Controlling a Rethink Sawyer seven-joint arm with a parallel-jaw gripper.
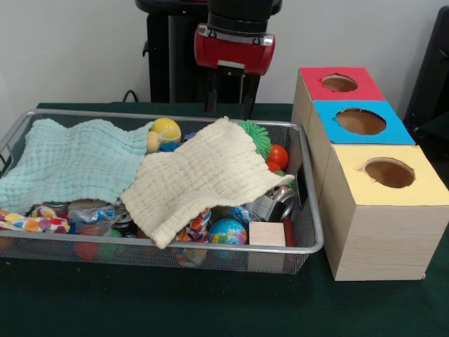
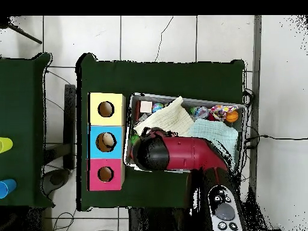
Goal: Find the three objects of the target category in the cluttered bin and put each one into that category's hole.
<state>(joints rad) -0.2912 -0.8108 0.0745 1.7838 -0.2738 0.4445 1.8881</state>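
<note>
The wire mesh bin (image 1: 309, 242) sits on the green table and is full of toys. A light teal cloth (image 1: 70, 161) and a cream cloth (image 1: 203, 175) cover most of them. A yellow ball (image 1: 166, 129), a green spiky ball (image 1: 257, 135), an orange ball (image 1: 278, 156), a globe ball (image 1: 227, 232) and a wooden block (image 1: 266, 234) show around the cloths. My gripper (image 1: 229, 107) is open and empty above the bin's far rim, behind the cream cloth. In the overhead view my arm (image 2: 180, 153) hides the gripper.
Three boxes with round holes stand in a row right of the bin: red top (image 1: 312, 84) farthest, blue top (image 1: 330, 126) in the middle, yellow top (image 1: 351, 175) nearest. In the overhead view something tan lies inside the blue box's hole (image 2: 107, 141).
</note>
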